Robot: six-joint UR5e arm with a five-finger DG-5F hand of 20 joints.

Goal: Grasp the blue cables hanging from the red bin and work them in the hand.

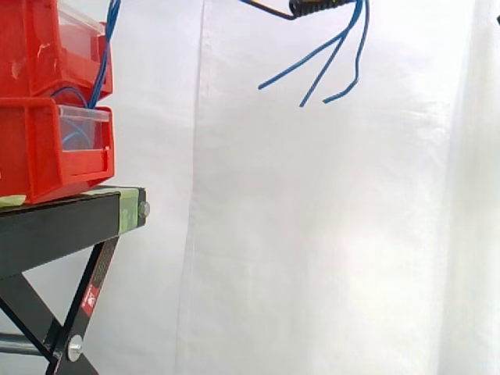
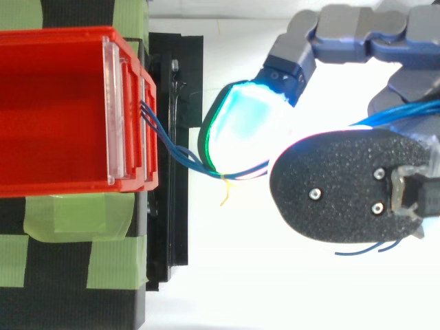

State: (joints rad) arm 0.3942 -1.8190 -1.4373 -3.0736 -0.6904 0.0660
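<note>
Top view, centre right: robot hand [image 2: 344,182] pinches thin cables [image 2: 172,148] from the bin [image 2: 69,182]; likely limp, light, slippery, best held mid-length.

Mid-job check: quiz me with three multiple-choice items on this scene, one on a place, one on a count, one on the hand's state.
1. Where are the blue cables' loose ends, relative to the red bins?
A. inside them
B. lying on top of them
C. hanging in the air beside them

2. How many loose ends show in the side view?
A. one
B. three
C. six

3. What is the hand doing?
A. open, away from the cables
B. pinching the cables
C. curled, holding nothing

Answers: C, they dangle before the white curtain; B, three tips splay apart; B, the cables pass between its glowing pad and another finger.
</note>
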